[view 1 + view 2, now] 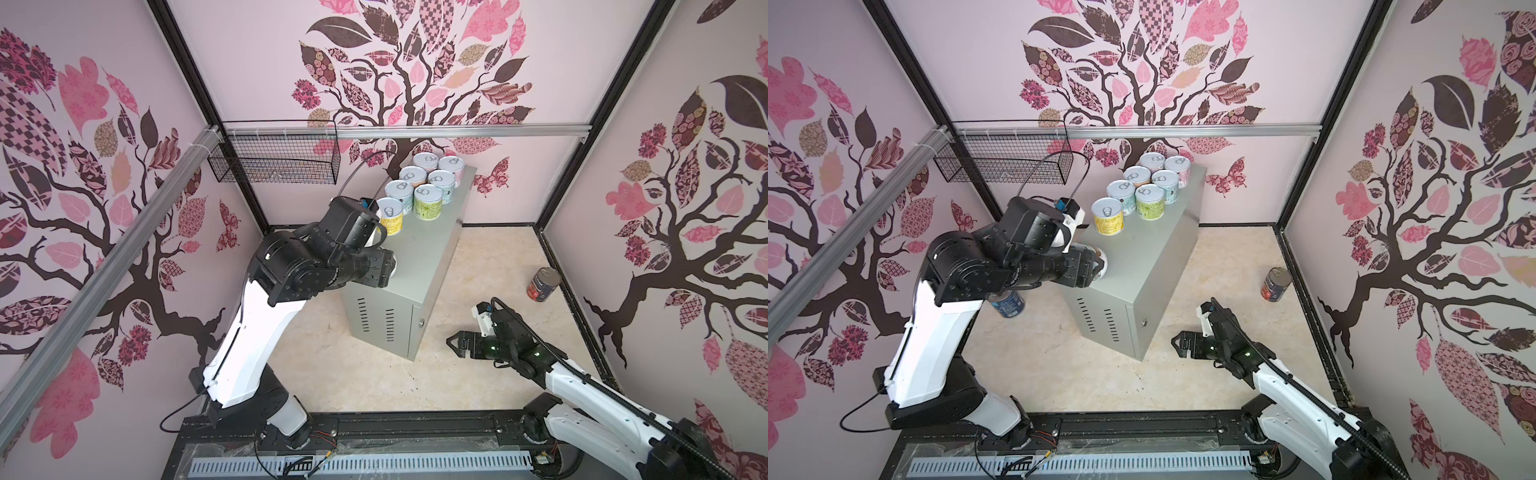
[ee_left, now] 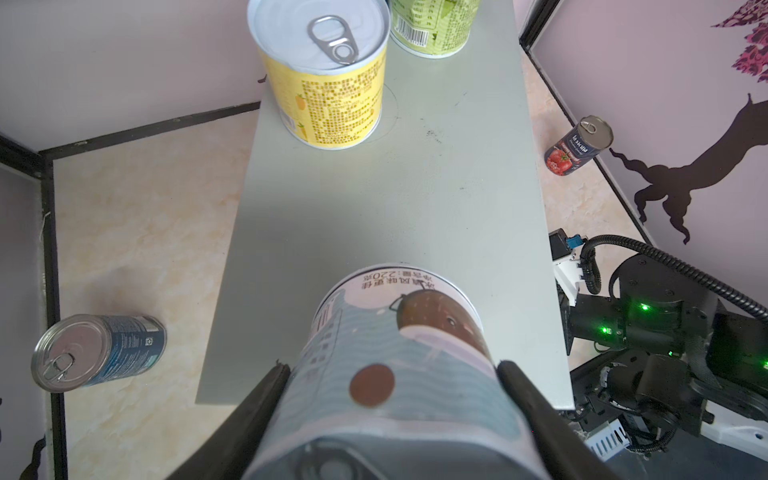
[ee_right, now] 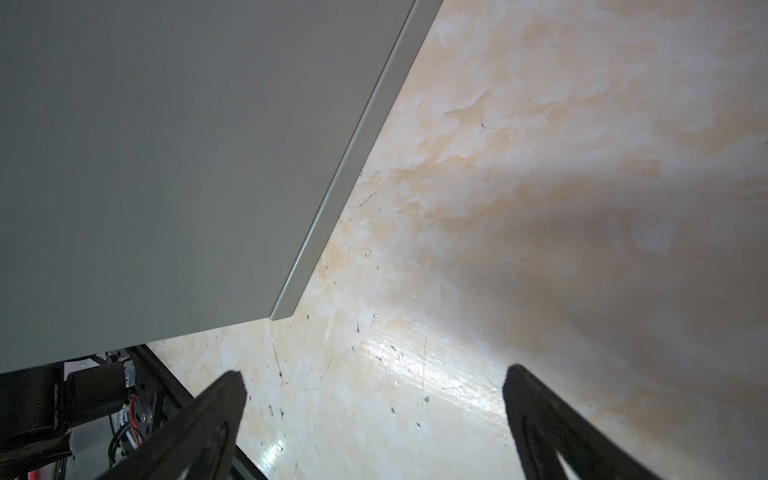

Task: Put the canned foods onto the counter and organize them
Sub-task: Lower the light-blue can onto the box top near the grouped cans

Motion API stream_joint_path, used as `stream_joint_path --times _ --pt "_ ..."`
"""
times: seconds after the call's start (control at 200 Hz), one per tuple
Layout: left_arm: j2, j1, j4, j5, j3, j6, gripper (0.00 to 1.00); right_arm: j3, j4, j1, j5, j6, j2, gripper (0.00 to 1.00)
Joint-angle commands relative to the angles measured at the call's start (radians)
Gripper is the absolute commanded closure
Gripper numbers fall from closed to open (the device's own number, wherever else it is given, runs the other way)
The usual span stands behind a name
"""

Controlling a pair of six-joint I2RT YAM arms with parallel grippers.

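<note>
My left gripper (image 2: 392, 365) is shut on a short pale-blue can (image 2: 399, 332), a finger pressed on each side, over the near part of the light-grey counter (image 2: 395, 187); I cannot tell whether the can touches it. In a top view this can (image 1: 1100, 266) shows at the counter's (image 1: 1142, 257) left edge. Several short cans stand grouped at the far end, the yellow can (image 1: 390, 216) nearest. A blue can (image 2: 99, 353) stands on the floor to the counter's left. A tomato can (image 1: 543, 283) stands on the floor at the right. My right gripper (image 3: 374, 374) hangs open and empty low over the floor, by the counter's near corner.
A black wire basket (image 1: 274, 162) hangs on the back rail, left of the counter. Patterned walls close in three sides. The beige floor (image 1: 490, 266) lies between the counter and the right wall. The right arm's body (image 2: 665, 332) sits near the counter's near right edge.
</note>
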Motion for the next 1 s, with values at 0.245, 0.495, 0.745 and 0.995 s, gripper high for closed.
stream_joint_path --times 0.245,0.495,0.745,0.995 --pt "0.117 -0.042 0.04 -0.017 0.133 0.027 0.43 0.002 0.009 0.004 -0.024 -0.012 -0.018 0.0" --pt "0.182 -0.043 0.043 -0.02 0.154 0.038 0.32 0.003 0.009 0.005 -0.026 -0.012 -0.035 0.0" --pt "0.244 -0.043 0.053 -0.015 0.206 0.047 0.23 0.012 -0.011 0.005 -0.021 -0.008 -0.076 0.0" --pt "0.277 -0.043 0.084 -0.016 0.227 0.06 0.17 0.036 -0.06 0.005 -0.003 0.003 -0.153 0.0"
